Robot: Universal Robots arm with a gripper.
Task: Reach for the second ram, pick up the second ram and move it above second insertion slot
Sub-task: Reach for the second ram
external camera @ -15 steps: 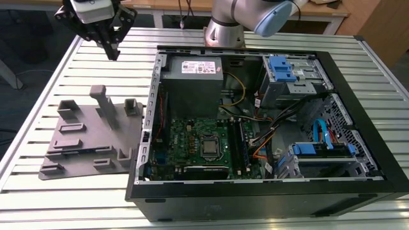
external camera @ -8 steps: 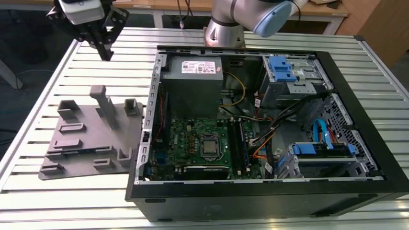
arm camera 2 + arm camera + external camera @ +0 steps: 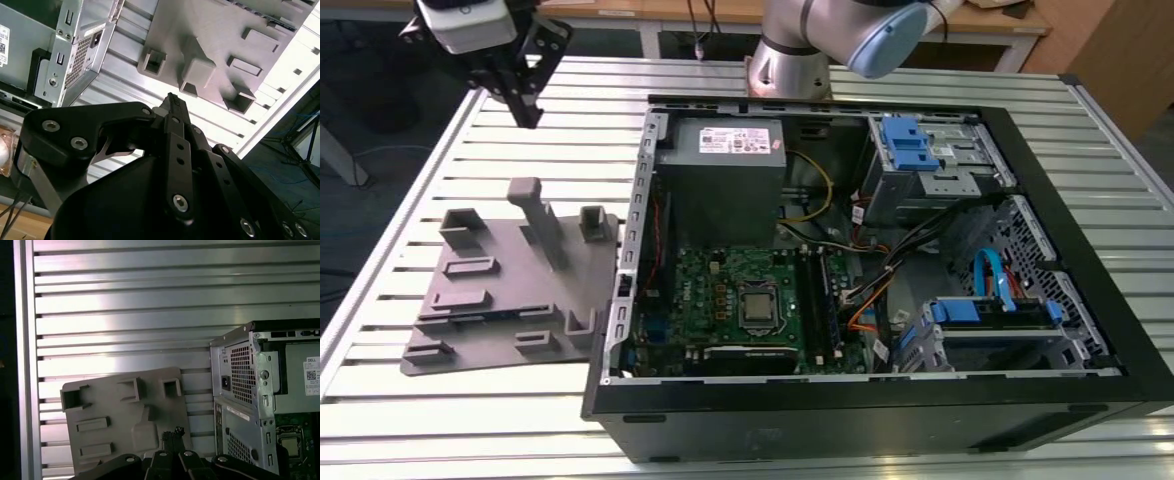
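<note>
While aloft, matte blk pincer (image 3: pixel 528 118)

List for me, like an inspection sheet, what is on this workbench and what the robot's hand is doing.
Surface: slatted metal table.
Job's things: second ram too small to tell apart; motherboard lies in the open computer case.
Clutter: gray holder tray beside the case, on the exterior view's left.
Hand: hand shut, empty, above the table beyond the tray.
Cables: blue cable and yellow cable inside the case.
Surroundings: robot arm base behind the case; wooden desk beyond.
</note>
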